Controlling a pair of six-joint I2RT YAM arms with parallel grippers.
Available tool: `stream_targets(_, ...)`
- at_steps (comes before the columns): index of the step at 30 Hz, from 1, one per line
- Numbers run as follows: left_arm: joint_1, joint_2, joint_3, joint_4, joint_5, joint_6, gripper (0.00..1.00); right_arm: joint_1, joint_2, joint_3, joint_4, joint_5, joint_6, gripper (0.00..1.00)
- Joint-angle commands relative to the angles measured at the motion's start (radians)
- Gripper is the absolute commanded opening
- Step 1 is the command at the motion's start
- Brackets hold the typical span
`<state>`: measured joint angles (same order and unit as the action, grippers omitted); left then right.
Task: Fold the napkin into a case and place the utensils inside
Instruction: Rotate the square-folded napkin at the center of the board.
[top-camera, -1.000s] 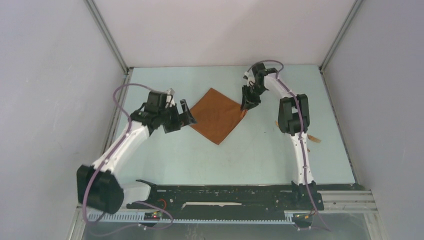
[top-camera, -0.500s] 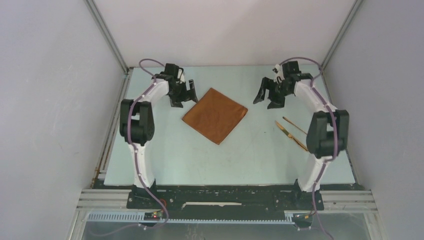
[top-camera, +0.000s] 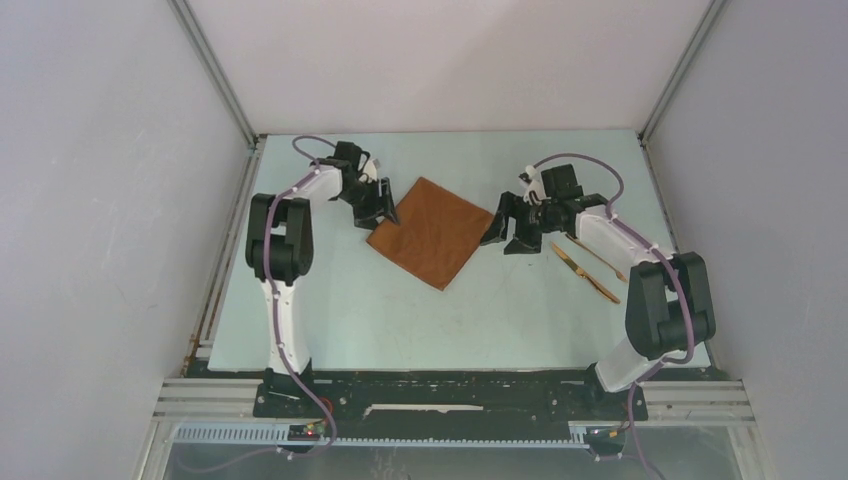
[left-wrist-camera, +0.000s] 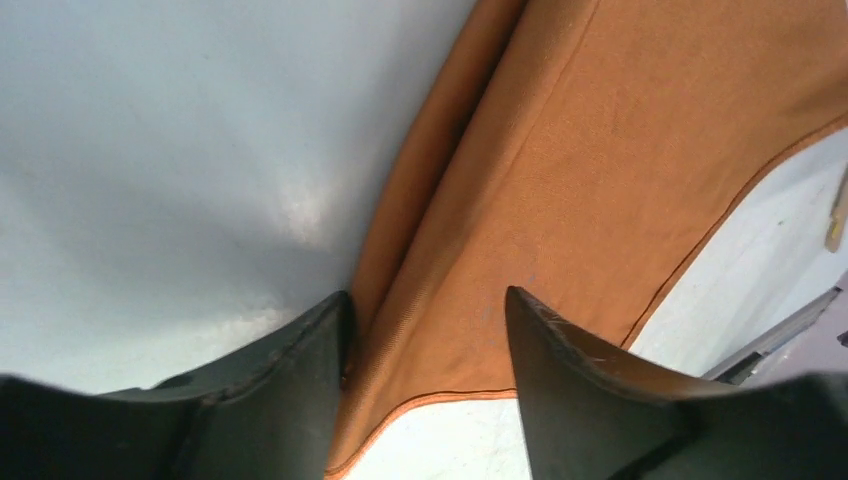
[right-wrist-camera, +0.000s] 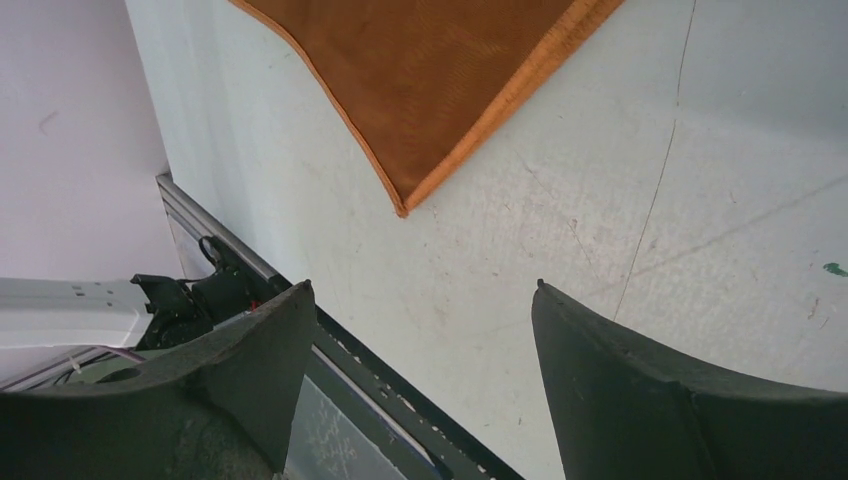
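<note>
Pale tabletop, and the job looks under way. The napkin lies folded mid-far, no case yet. The left pincer straddles its left corner, jaws apart, nothing pinched. The right pincer hangs wide and empty just right of it. The utensils wait further right.

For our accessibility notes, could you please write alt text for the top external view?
A rust-orange napkin lies folded flat as a diamond on a pale table. The left gripper sits at its left corner and the right gripper just off its right corner; two golden utensils lie further right.
</note>
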<state>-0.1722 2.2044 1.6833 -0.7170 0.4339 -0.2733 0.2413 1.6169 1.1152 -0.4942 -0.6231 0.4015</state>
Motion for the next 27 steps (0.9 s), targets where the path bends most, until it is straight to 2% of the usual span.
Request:
stream_targets(1,-0.003,-0.048,-0.15,0.075,0.056,-0.1,0.61,-0.004,-0.055,-0.013,0.058,-0.011,0.015,0.86)
stream_targets(4,-0.008,-0.13,-0.32,0.191,0.06,-0.249,0.46,0.004,-0.056,-0.031,0.065,-0.006,0.019,0.85)
stream_targets(8,-0.05,-0.325,-0.607,0.419,0.039,-0.438,0.45,0.014,-0.059,-0.061,0.067,0.005,0.021,0.85)
stream_targets(11,-0.111,-0.461,-0.791,0.575,0.012,-0.558,0.47,0.014,-0.054,-0.08,0.043,0.044,0.032,0.85)
stream_targets(15,-0.122,-0.555,-0.884,0.575,-0.046,-0.57,0.56,0.015,-0.003,-0.084,-0.017,0.098,0.063,0.86)
stream_targets(19,-0.124,-0.684,-0.918,0.47,-0.133,-0.51,0.83,-0.001,0.033,-0.101,-0.047,0.114,0.105,0.87)
stream_targets(20,-0.124,-0.726,-0.937,0.457,-0.146,-0.511,0.88,-0.006,0.044,-0.102,-0.052,0.11,0.107,0.86)
stream_targets(22,-0.129,-0.817,-1.016,0.469,-0.141,-0.54,0.91,-0.017,0.066,-0.102,-0.054,0.1,0.104,0.83)
stream_targets(23,-0.134,-0.849,-1.058,0.503,-0.122,-0.58,0.89,-0.022,0.078,-0.101,-0.054,0.093,0.105,0.81)
stream_targets(27,-0.186,-0.908,-1.192,0.667,-0.047,-0.716,0.72,-0.043,0.131,-0.101,-0.05,0.071,0.138,0.74)
